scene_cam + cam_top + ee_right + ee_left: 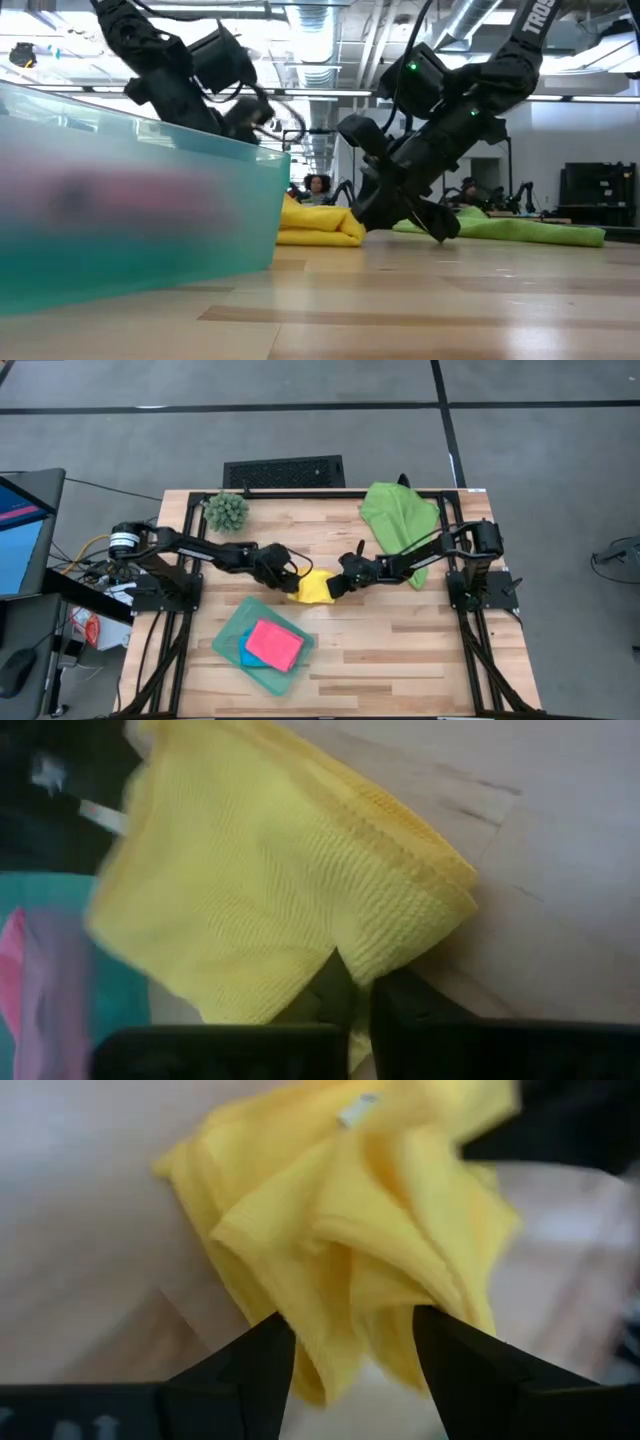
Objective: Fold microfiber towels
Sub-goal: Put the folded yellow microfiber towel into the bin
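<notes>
The yellow towel (316,588) lies crumpled at the table's middle, between my two grippers. My left gripper (293,581) comes at it from the table's left and is part open by a thick bunch of its folds (350,1280). My right gripper (336,588) comes from the right and is shut on the towel's opposite side (260,890). The green towel (400,515) lies spread at the far right, under the right arm. The pink towel (274,643) rests on the blue towel (250,656) inside the teal tray (228,640). My left gripper pinches nothing; its two fingers (262,1365) stand fairly far apart by the yellow folds. It slants down from the table's left. The towel beyond the fingers lies slack on the table. My right gripper pinches the yellow towel at its folded edge (352,965) between its two fingers (400,1010); one layer or several, I cannot tell. The fingers slant down from the table's right. The towel spreads out beyond them and rests on the table (318,228).
The teal tray (150,200) stands near the front left, close to the yellow towel. A spiky green ball plant (227,512) sits at the far left. Bare wood (420,650) lies to the front right.
</notes>
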You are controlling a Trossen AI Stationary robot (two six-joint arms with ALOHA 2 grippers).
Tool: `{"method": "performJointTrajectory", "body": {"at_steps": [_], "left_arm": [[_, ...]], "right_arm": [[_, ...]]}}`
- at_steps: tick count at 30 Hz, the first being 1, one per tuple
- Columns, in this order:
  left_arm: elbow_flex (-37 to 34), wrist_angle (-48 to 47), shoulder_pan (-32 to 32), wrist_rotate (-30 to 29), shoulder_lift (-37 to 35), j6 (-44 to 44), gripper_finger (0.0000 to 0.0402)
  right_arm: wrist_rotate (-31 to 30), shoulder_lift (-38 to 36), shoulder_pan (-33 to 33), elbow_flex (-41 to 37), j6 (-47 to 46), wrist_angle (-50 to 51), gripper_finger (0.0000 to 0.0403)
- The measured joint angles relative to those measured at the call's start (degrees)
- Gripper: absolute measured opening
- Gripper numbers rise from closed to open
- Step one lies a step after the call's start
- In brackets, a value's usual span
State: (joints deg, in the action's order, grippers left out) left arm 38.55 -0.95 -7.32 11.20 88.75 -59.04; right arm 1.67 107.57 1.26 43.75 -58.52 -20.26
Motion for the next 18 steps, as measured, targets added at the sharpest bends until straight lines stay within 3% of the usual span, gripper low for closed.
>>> {"method": "performJointTrajectory", "body": {"at_steps": [4, 7, 11, 18], "left_arm": [[2.57, -13.11, -3.64, 9.53, -5.07, 3.73, 0.0185], [5.44, -27.72, -5.08, 9.64, -10.96, 7.18, 0.0159], [8.54, -47.3, -4.92, 1.36, -20.84, 7.1, 0.0116], [8.82, -66.88, 3.83, -12.02, -37.15, -9.49, 0.0036]], "right_arm": [[1.23, -0.76, 0.04, -0.11, 0.54, 0.22, 0.002], [1.5, -0.89, 0.07, -0.09, 0.5, 0.69, 0.0027], [2.29, -1.98, 0.04, -0.33, 1.1, 2.46, 0.0012], [2.57, -5.47, 0.48, -0.31, 1.99, 6.3, 0.0022]]}}
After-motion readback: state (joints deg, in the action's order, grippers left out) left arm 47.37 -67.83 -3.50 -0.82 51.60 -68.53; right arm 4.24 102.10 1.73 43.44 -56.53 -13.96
